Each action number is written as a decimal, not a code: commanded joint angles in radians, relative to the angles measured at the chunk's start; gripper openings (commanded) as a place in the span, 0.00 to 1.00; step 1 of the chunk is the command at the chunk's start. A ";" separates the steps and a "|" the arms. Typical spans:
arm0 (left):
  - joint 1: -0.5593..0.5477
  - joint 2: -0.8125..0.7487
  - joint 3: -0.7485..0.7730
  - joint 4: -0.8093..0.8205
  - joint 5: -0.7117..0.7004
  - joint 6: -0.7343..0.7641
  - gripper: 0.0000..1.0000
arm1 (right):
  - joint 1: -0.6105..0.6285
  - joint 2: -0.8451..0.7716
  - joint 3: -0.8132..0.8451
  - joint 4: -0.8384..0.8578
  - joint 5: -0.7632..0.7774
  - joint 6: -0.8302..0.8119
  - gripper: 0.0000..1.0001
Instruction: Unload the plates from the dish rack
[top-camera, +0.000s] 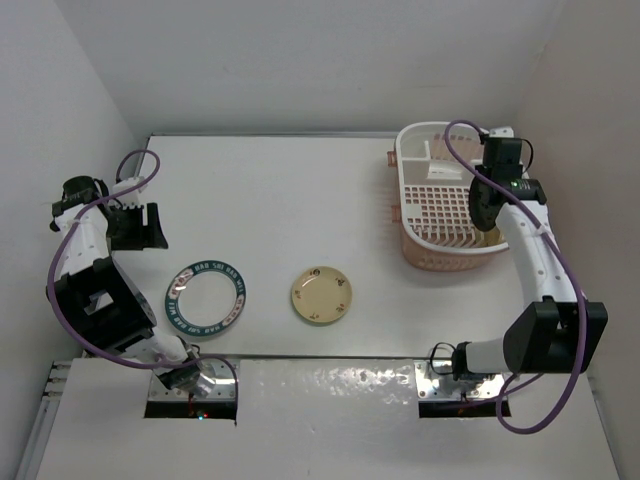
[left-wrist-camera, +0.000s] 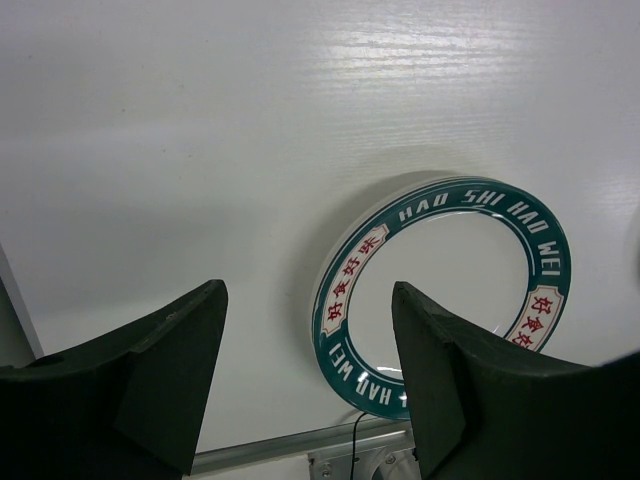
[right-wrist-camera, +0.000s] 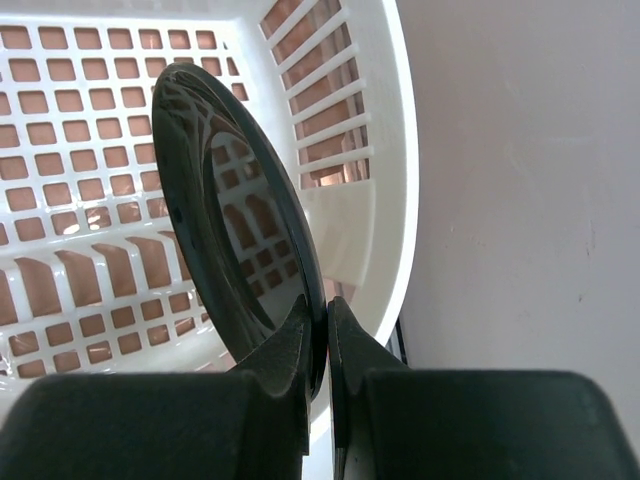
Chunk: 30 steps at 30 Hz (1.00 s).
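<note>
This is a robot lab test cell: a bare white bench (top-camera: 300, 200) is boxed in by plain white walls (top-camera: 300, 60). A left arm (top-camera: 85, 270) and a right arm (top-camera: 540, 265) are bolted to metal mounts (top-camera: 195, 388) at its near edge, trailing purple cables (top-camera: 563, 262). The kitchenware on the bench is a rack (top-camera: 440, 205) and loose plates (top-camera: 321, 296).
</note>
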 joint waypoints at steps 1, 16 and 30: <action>-0.009 -0.022 0.025 0.006 0.014 0.009 0.64 | 0.005 -0.016 0.015 0.037 -0.009 0.020 0.00; -0.016 -0.028 0.034 0.040 0.018 -0.029 0.64 | 0.213 -0.146 0.213 0.061 -0.423 0.352 0.00; -0.020 -0.039 0.054 0.045 0.009 -0.041 0.65 | 0.646 0.162 -0.028 0.077 -0.990 0.351 0.00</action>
